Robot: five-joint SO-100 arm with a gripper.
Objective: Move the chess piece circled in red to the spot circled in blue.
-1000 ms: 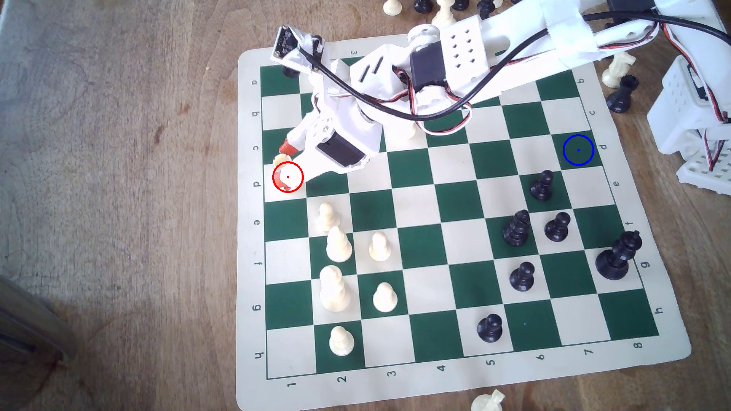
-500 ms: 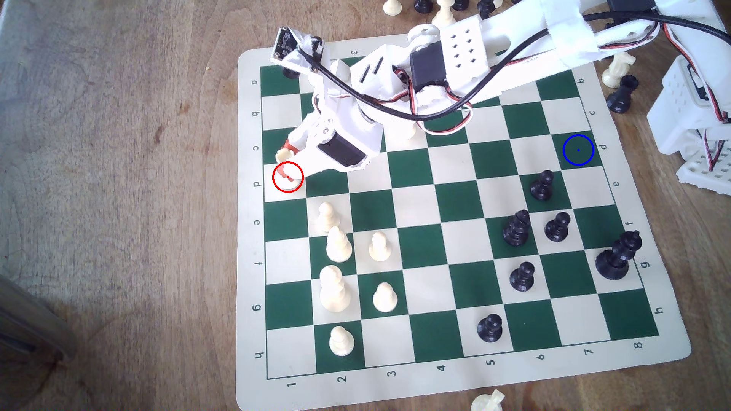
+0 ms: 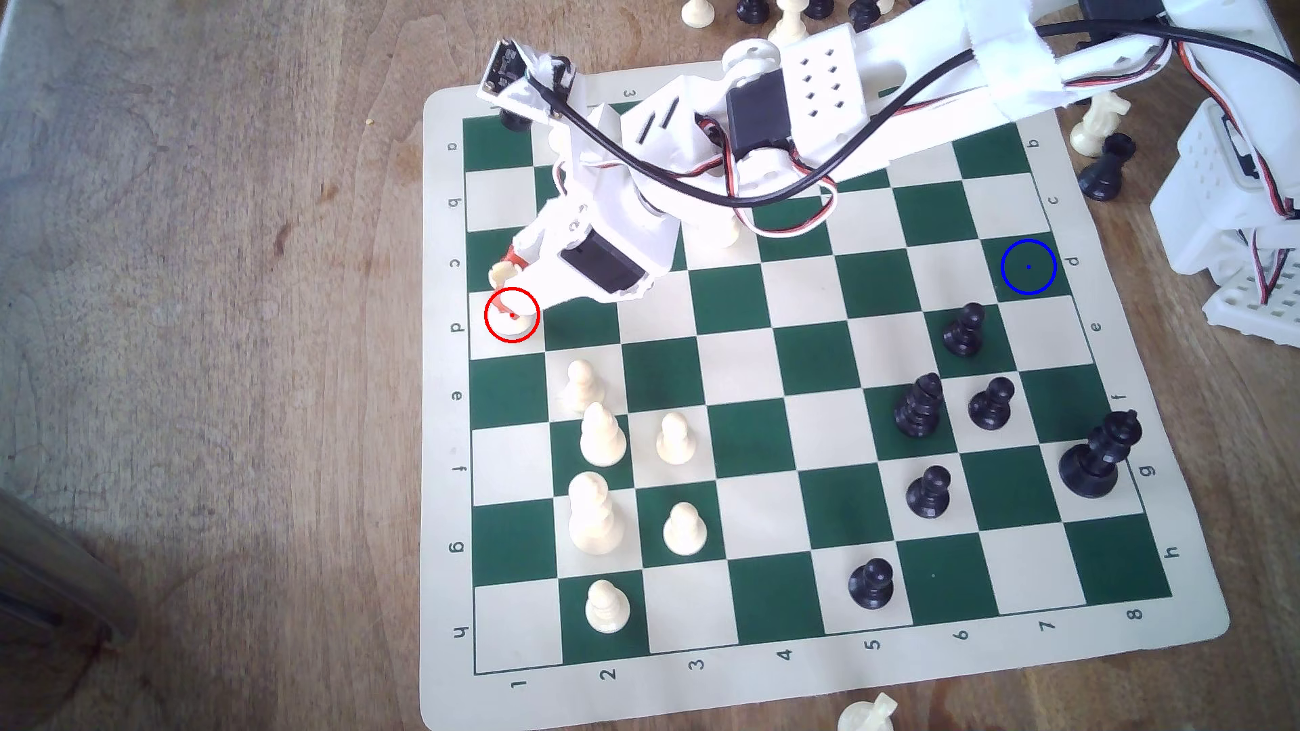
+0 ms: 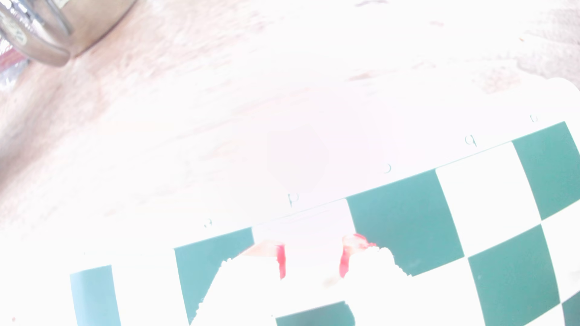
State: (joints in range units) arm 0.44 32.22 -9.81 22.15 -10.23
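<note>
The white rook [image 3: 504, 275] sits between the red-tipped fingers [image 3: 513, 256] at the red-ringed cream square on the exterior view's left, far from the blue-ringed square [image 3: 1028, 266]. It is small and cream with a notched top. The gripper [image 3: 509, 288] seems closed on it, though the washed-out wrist view leaves that unsure.

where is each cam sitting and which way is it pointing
Exterior view: high above the table, looking down on the chessboard; shows the white arm reaching over it, its hand at the red-ringed square.
Wrist view: mounted on the arm, aimed past the red fingertips at the board edge; badly overexposed.
Shared: the hand and the green-and-cream squares.
</note>
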